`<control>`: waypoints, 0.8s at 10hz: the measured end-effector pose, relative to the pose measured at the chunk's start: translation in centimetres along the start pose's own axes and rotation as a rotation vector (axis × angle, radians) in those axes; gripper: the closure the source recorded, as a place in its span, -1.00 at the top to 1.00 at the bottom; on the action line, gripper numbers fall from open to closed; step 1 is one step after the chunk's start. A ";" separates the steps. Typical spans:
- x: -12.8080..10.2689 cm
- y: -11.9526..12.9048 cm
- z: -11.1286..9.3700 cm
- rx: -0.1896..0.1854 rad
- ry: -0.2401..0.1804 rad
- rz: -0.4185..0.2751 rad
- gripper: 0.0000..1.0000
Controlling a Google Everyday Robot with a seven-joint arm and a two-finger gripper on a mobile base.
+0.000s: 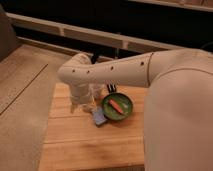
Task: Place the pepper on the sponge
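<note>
The orange-red pepper (116, 105) lies inside a green bowl (125, 111) on the wooden table. The blue-grey sponge (99, 117) rests flat on the table, touching the bowl's front-left rim. My white arm reaches in from the right and bends down at the wrist. My gripper (87, 104) hangs just left of the bowl and just behind the sponge. It is open with nothing in it, well above the tabletop. The wrist hides the table surface behind it.
The wooden table (75, 145) has its left edge by a speckled floor (22, 80). The bowl's dark handle sticks out behind it. A pale rail (75, 32) and dark wall run along the back. My arm's bulk covers the table's right side.
</note>
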 end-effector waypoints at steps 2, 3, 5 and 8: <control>-2.1 0.5 -0.8 0.008 -0.089 -0.121 0.30; -3.3 0.5 -1.4 0.007 -0.131 -0.180 0.30; -6.7 -1.0 -3.4 -0.006 -0.231 -0.324 0.30; -9.6 -4.3 -5.5 -0.026 -0.318 -0.403 0.30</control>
